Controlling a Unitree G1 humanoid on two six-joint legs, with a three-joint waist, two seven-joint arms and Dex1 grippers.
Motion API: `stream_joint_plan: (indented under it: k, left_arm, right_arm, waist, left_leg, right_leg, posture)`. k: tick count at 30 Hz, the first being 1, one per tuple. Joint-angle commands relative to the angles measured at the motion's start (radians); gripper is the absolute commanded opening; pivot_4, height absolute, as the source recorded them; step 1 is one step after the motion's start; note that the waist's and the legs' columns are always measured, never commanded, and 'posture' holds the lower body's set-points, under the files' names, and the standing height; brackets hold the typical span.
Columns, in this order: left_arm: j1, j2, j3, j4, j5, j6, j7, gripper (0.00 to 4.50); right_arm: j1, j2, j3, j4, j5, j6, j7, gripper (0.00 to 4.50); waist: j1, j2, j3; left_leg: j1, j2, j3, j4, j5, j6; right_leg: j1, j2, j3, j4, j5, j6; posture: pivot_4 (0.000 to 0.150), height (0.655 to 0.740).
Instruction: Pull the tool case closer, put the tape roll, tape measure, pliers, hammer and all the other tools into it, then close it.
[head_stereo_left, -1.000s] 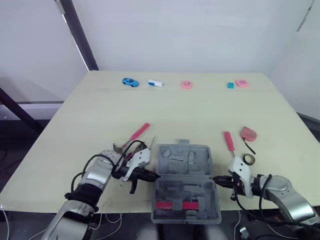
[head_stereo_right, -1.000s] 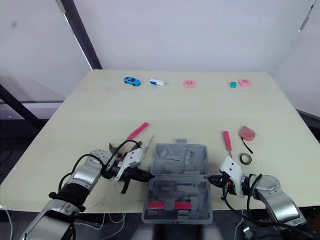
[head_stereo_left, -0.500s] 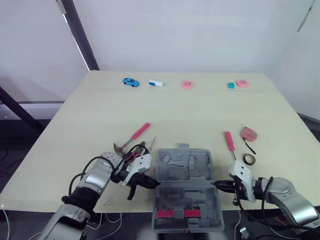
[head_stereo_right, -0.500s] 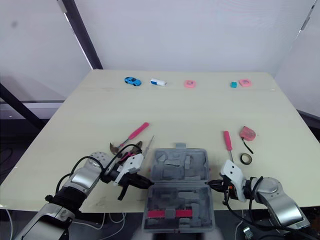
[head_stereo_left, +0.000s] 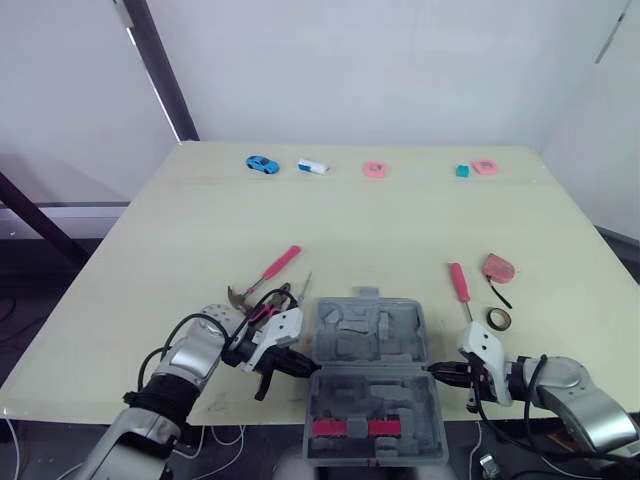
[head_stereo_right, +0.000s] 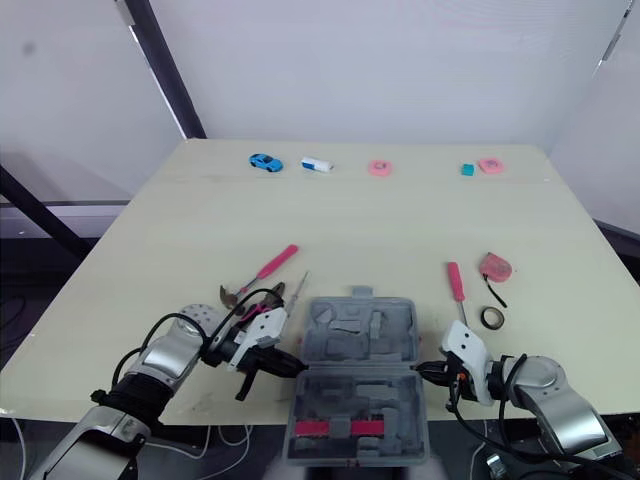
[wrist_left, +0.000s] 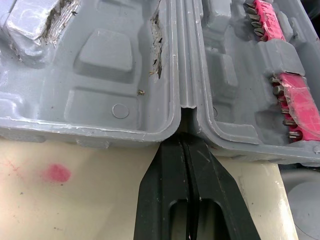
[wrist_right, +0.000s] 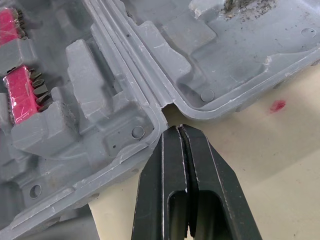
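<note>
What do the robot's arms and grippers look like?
The left arm and right arm are rounded, shiny silver, with black cables looping around the wrists. The left gripper and right gripper each have a white base and two tapering black fingers.

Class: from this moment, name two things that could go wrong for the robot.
The tool case hangs its near half over the front edge of the table; pulled further, it may tip off.
The left gripper and right gripper press at its hinge ends with jaws shut, so it may slip or twist.
</note>
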Motion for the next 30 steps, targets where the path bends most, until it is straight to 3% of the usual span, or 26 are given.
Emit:
stream_joint_plan:
  k: [1, 30]
  left_arm:
    - [-0.01, -0.014, -0.014, 0.022, 0.0, -0.008, 0.017, 0.03]
    - [-0.024, -0.001, -0.012, 0.08, 0.007, -0.051, 0.03, 0.03]
  right_arm:
    - [-0.008, -0.013, 0.0, -0.006, 0.001, -0.015, 0.007, 0.0]
    - [0.015, -0.048, -0.05, 0.015, 0.004, -0.044, 0.002, 0.0]
  waist:
    - [0.003, 0.0, 0.0]
    - [0.02, 0.0, 0.0]
  left_leg:
    - [0.0, 0.0, 0.0, 0.0, 0.0, 0.0]
    - [0.0, 0.0, 0.0, 0.001, 0.0, 0.0]
  right_leg:
    - [0.0, 0.0, 0.0, 0.0, 0.0, 0.0]
    - [0.0, 0.0, 0.0, 0.0, 0.0, 0.0]
  posture:
    - [0.15, 0.74]
    - [0.15, 0.74]
